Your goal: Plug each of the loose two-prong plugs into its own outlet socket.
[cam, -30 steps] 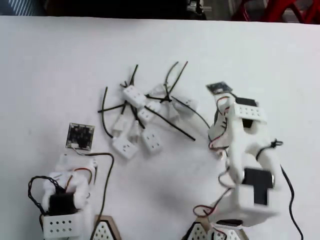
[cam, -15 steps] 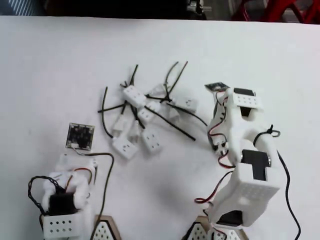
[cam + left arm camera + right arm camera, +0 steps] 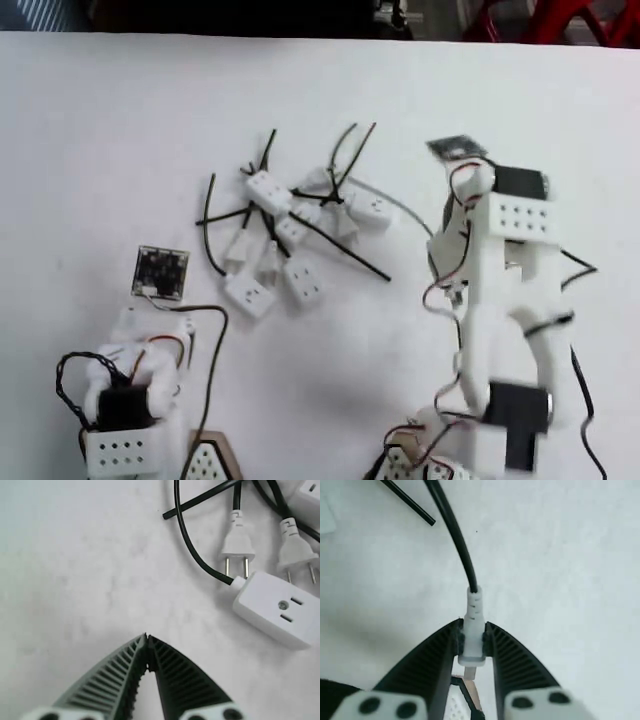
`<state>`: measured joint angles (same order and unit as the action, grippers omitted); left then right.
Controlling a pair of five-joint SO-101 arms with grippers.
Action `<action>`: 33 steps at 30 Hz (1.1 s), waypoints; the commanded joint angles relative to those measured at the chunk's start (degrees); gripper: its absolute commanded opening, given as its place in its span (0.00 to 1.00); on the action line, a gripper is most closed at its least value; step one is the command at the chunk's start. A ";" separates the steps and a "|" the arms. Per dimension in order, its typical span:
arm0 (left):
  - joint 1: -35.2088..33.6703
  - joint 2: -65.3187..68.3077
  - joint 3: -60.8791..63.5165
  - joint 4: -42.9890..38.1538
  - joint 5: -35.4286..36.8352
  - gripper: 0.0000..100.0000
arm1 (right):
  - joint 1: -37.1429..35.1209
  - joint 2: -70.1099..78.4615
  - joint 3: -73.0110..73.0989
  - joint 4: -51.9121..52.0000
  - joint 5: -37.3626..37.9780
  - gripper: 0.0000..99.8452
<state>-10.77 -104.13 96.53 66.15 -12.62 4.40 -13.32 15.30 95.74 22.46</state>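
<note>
Beside the pile [image 3: 290, 230], right pincer [image 3: 471, 628] seemingly carried its plug [image 3: 472, 649] farther.

Overhead looks down; close left wrist shares plugs [image 3: 238, 544].

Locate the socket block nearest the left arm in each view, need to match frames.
High view: socket block lies left of centre, the block closest to the left arm.
Left wrist view: same socket block, ahead of the shut left gripper and apart from it.
Right wrist view: right gripper shut on a white plug.
Shared landmark: the curved black cable entering that block.
</note>
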 commanded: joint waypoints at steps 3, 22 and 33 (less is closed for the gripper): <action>0.57 -0.22 -7.82 -3.69 -0.18 0.02 | -6.46 -13.23 -1.93 2.15 -12.04 0.02; 7.60 -0.22 -7.38 -24.79 10.73 0.13 | -43.91 -43.12 32.00 -35.65 -31.21 0.02; 16.40 -0.22 -8.79 -23.21 9.49 0.18 | -54.02 -48.66 43.34 -44.09 -30.68 0.02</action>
<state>2.95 -104.13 91.87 42.59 -0.57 -48.70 -60.44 58.99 53.01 -8.31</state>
